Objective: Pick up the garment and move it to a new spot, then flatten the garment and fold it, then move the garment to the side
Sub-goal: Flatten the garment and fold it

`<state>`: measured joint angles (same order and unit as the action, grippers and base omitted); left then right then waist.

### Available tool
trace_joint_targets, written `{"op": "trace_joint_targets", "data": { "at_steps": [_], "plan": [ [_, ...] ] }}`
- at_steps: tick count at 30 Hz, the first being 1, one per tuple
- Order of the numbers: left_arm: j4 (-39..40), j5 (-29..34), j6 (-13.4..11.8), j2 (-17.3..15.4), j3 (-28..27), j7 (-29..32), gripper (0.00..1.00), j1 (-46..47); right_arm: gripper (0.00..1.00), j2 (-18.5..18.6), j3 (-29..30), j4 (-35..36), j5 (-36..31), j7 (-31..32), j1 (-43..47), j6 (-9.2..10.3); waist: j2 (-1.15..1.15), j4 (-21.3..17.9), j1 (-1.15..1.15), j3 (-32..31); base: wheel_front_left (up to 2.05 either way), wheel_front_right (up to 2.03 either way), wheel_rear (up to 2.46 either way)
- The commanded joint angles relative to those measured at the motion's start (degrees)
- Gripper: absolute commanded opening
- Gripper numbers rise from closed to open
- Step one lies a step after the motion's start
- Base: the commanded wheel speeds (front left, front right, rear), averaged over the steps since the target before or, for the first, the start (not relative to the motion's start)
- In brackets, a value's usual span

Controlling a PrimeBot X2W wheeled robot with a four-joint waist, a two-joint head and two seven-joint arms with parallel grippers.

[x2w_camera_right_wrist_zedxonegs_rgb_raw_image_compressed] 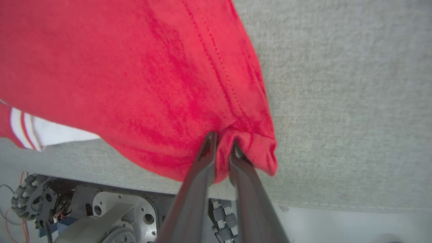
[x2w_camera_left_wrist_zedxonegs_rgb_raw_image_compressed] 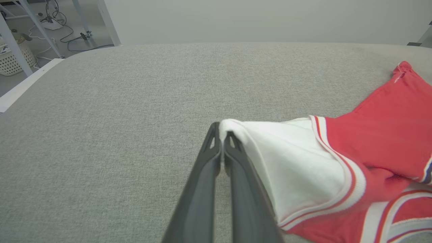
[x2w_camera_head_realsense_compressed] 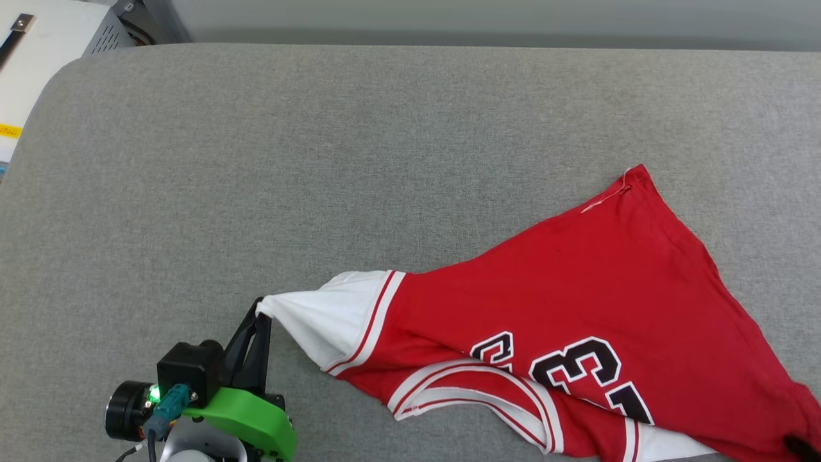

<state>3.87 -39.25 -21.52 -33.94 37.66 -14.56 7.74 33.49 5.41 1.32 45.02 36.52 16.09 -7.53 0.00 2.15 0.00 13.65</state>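
Note:
The garment (x2w_camera_head_realsense_compressed: 596, 289), a red jersey with white sleeves and a black "23", lies spread at the right of the grey table (x2w_camera_head_realsense_compressed: 321, 160). My left gripper (x2w_camera_head_realsense_compressed: 262, 314) is shut on the tip of a white sleeve (x2w_camera_left_wrist_zedxonegs_rgb_raw_image_compressed: 290, 155), stretching it out to the left just above the surface; the left wrist view shows the fingertips (x2w_camera_left_wrist_zedxonegs_rgb_raw_image_compressed: 221, 130) pinched together on the cloth. My right gripper (x2w_camera_right_wrist_zedxonegs_rgb_raw_image_compressed: 222, 141) holds a bunched red hem corner (x2w_camera_right_wrist_zedxonegs_rgb_raw_image_compressed: 249, 141) between narrowly spaced fingers, at the table's near edge. A dark tip of the right gripper (x2w_camera_head_realsense_compressed: 802, 446) shows at the lower right of the head view.
Grey padded surface stretches far to the left and back. A white box (x2w_camera_head_realsense_compressed: 45, 58) stands beyond the table's far left corner. Cables, frame legs and a basket (x2w_camera_left_wrist_zedxonegs_rgb_raw_image_compressed: 13, 60) sit on the floor past the left edge. The robot's wheeled base (x2w_camera_right_wrist_zedxonegs_rgb_raw_image_compressed: 84, 209) lies under the near edge.

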Motion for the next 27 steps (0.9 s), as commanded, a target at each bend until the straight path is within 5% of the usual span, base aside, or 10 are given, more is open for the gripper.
{"op": "trace_joint_targets", "data": {
  "at_steps": [1, 8, 13, 19, 27],
  "plan": [
    [-0.1, -0.2, -0.5, 0.0, 0.0, 0.1, 0.0, 0.0, 1.0, 0.9, 1.7, 1.3, -0.2, -0.9, -2.0, 0.04, 0.0, -0.1, 0.0, -0.1, 0.0, 0.0, 0.0],
    [1.1, 0.4, -1.1, -0.4, 0.0, 0.4, 0.0, 0.7, 1.0, 4.7, 8.1, 9.8, 0.0, -2.1, -8.3, 0.04, 0.0, 0.5, 0.0, 0.6, 0.0, 0.0, 0.0],
    [1.9, 1.1, -1.0, -0.1, 0.4, 0.7, 0.0, 2.2, 1.0, 7.6, 7.5, 13.7, -0.1, -0.1, -17.3, 0.04, 0.0, 1.6, 0.0, 2.5, 0.0, 0.0, 0.0],
    [1.5, 1.8, 0.0, 1.0, 1.0, 0.7, 0.0, 4.7, 1.0, 8.9, -1.4, 12.8, -1.0, 6.4, -31.7, 0.04, 0.0, 3.5, 0.0, 5.4, 0.0, 0.0, 0.0],
    [0.1, 3.0, 1.9, 3.3, 2.0, 0.4, 0.0, 8.9, 1.0, 6.9, -15.2, 1.4, -4.6, 16.7, -48.7, 0.04, 0.0, 7.1, 0.0, 9.8, 0.0, 0.0, 0.0]
  ]
}}
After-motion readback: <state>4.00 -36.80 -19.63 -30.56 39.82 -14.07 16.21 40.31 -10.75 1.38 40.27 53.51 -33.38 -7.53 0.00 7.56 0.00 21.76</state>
